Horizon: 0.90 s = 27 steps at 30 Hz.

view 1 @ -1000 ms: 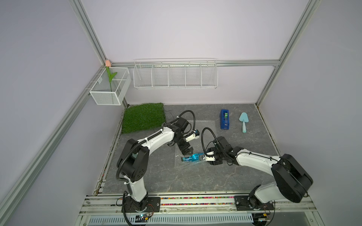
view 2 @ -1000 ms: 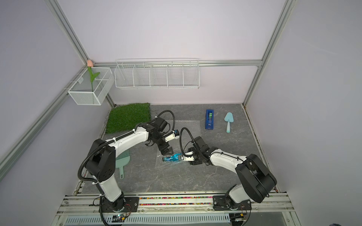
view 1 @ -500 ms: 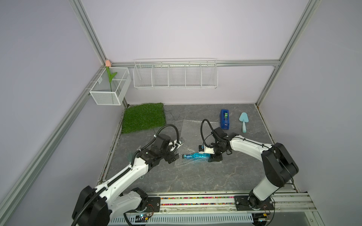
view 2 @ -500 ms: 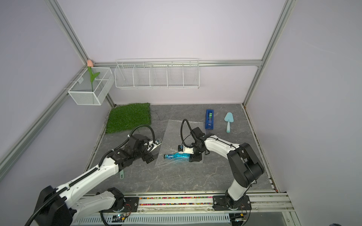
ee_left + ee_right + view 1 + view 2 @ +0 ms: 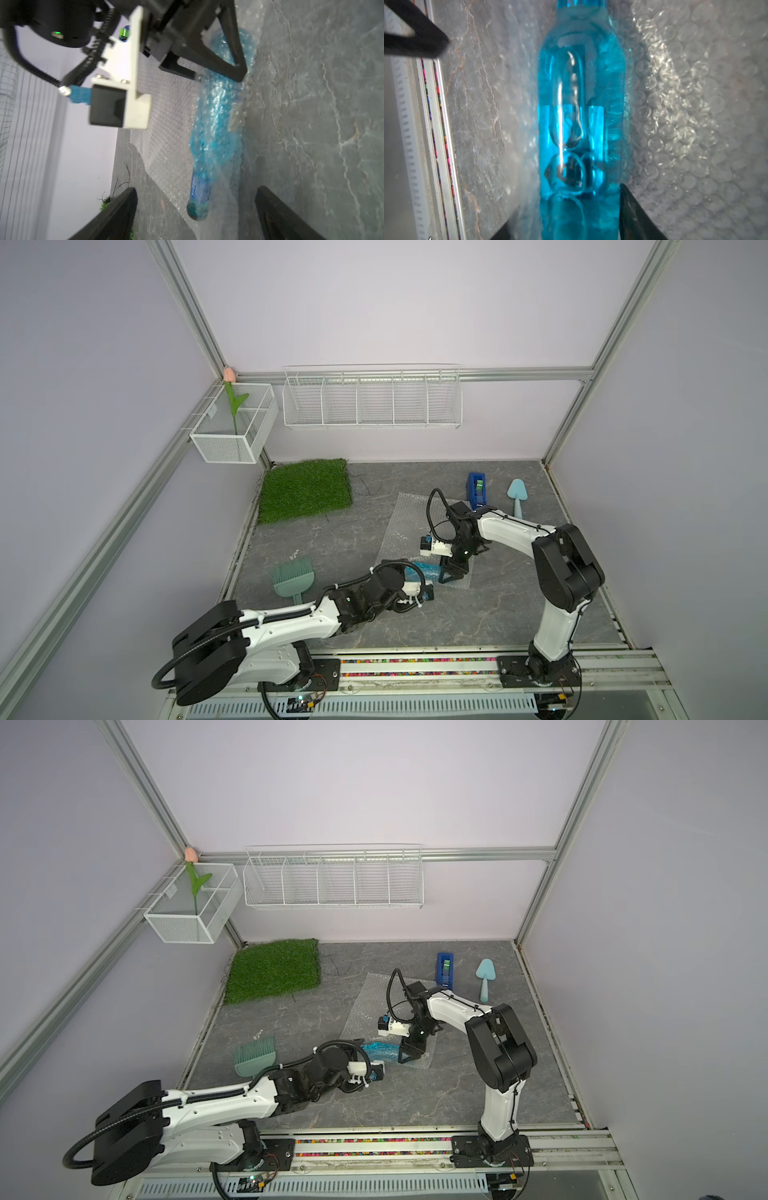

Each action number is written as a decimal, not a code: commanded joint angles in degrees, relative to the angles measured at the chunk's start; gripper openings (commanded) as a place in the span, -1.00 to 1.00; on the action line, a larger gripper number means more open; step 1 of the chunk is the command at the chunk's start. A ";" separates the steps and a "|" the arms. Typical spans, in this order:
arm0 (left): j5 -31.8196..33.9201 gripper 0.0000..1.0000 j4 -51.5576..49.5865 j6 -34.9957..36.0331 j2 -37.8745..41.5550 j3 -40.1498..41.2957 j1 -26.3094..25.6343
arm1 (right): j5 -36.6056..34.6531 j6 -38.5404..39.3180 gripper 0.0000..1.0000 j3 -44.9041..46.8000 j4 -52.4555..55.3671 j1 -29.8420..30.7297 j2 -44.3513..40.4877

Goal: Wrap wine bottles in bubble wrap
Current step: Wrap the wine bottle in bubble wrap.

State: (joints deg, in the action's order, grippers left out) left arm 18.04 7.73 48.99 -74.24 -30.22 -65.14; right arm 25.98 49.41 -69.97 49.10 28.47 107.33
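Your right gripper point(image 5: 453, 578) holds small clear blue-filled bottle point(image 5: 216, 124) at near edge of clear bubbled sheet point(image 5: 409, 518), left gripper point(image 5: 196, 189) wide, open grey floor point(image 5: 415, 626) around.

You'll find nothing here that you can read. The wine bottle point(image 5: 581, 93) shows a brighter rectangular patch, like a label, through its blue liquid in the right wrist view, but no letters stand on it. In the left wrist view the bottle's neck point(image 5: 200, 187) carries a darker blue band with faint pale marks, too blurred and too small for you to make out. In both top views the blue tape dispenser point(image 5: 477, 489) point(image 5: 445, 969) is too small for you to tell any print on it.
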 commanded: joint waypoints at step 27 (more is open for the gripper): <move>-12.48 -0.22 -14.80 -3.03 -28.75 -20.59 4.41 | 3.18 -0.23 0.22 1.98 -4.06 -1.96 -2.67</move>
State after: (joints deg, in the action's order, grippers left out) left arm 11.66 1.39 50.06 -99.33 -49.47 -60.99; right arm 27.77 50.46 -69.45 47.99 26.79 107.20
